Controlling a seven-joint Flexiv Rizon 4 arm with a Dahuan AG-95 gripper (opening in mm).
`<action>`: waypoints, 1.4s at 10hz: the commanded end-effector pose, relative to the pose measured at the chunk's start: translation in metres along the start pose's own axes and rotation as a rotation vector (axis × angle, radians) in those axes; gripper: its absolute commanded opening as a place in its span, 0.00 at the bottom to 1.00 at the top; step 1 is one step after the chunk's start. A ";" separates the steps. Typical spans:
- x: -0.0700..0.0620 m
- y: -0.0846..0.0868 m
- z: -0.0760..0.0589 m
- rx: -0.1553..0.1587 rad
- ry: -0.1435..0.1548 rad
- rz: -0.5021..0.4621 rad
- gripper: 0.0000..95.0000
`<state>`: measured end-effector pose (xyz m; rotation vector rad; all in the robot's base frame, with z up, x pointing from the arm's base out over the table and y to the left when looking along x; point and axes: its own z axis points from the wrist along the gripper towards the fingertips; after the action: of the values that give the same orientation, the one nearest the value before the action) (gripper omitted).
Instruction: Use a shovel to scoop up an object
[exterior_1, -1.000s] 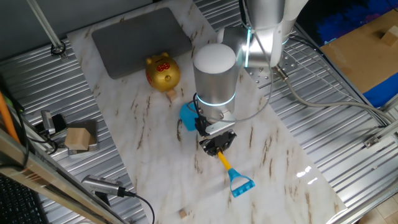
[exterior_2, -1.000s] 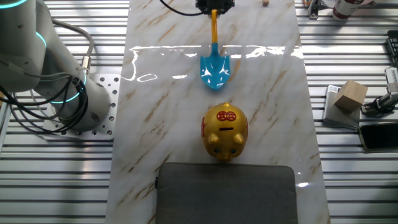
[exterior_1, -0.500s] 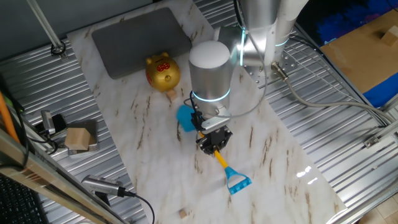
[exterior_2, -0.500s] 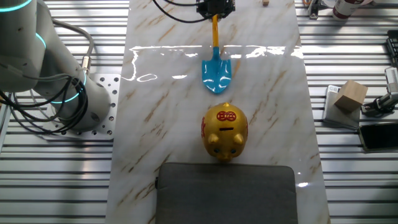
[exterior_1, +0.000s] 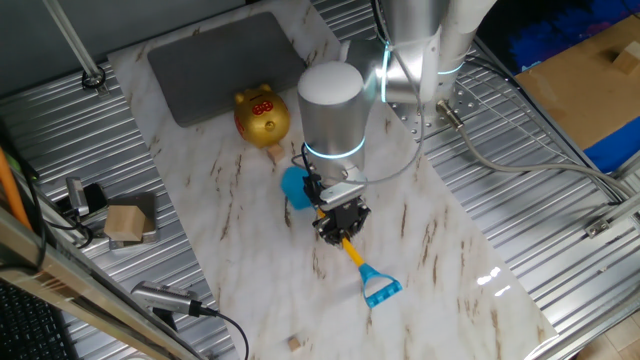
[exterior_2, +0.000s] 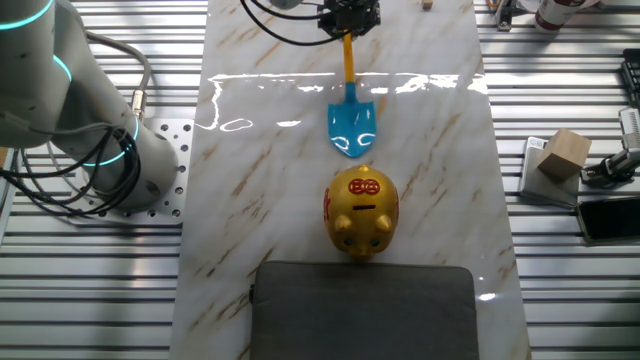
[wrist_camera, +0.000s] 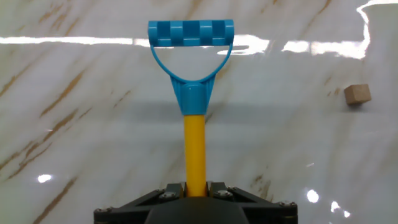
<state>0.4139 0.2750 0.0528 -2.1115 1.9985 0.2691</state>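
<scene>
The gripper clamps the shovel on its yellow shaft, blade leading, D-end trailing behind. The object, 1 tiny cube, sits on the marble tabletop behind the gripper, opposite the blade.

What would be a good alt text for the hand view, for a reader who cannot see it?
The hand grips the yellow shaft of a toy shovel, whose blue D-shaped end points away from the camera over a marble table. A tiny tan wooden cube lies on the table to the right, apart from the shovel.
</scene>
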 end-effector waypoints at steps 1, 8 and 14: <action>0.003 -0.001 -0.002 -0.002 -0.003 -0.006 0.00; 0.019 -0.004 -0.008 -0.001 -0.020 -0.029 0.00; 0.031 -0.003 -0.012 -0.002 -0.023 -0.053 0.00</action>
<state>0.4179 0.2420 0.0562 -2.1524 1.9245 0.2875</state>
